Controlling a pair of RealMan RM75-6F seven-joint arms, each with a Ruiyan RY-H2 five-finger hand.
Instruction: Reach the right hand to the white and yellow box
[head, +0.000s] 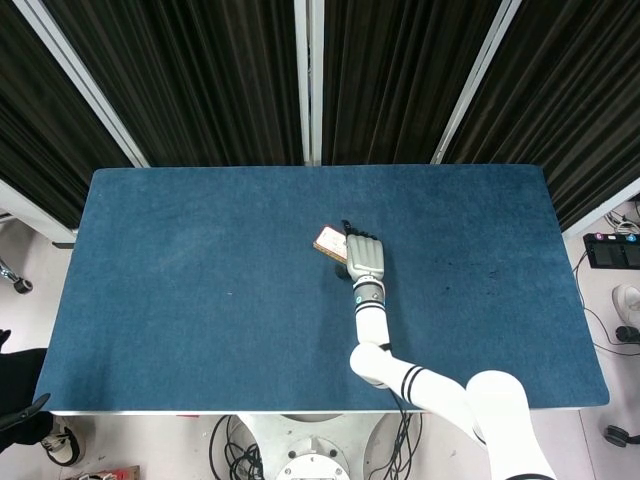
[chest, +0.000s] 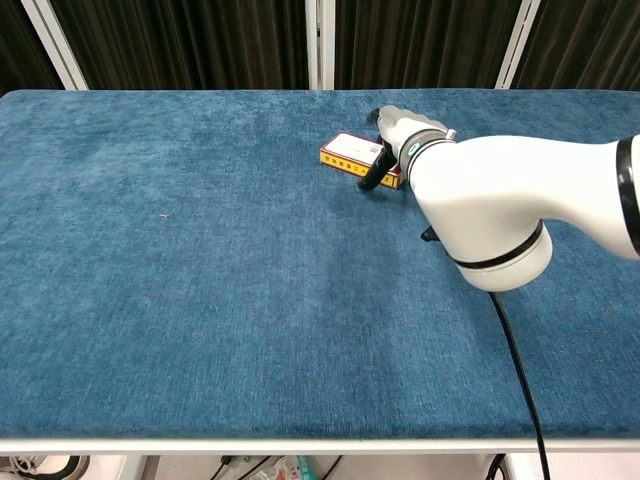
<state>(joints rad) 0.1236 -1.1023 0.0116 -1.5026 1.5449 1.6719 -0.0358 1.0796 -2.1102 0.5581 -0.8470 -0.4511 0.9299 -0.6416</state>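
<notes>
The white and yellow box (head: 327, 241) lies flat near the middle of the blue table (head: 200, 280), tilted a little. In the chest view the box (chest: 349, 151) shows its white top and yellow side. My right hand (head: 364, 256) lies over the box's right end, fingers pointing away from me and apart, nothing gripped. In the chest view my right hand (chest: 392, 129) hides that end, and its dark thumb (chest: 371, 176) hangs down in front of the box's yellow side. A dark piece at the lower left edge may be my left hand (head: 28, 410), beyond the table's left edge.
Black curtains with white posts (head: 309, 80) close off the far side of the table. My white right forearm (chest: 500, 210) crosses the right half of the chest view. Cables and gear lie on the floor at the right (head: 612, 250).
</notes>
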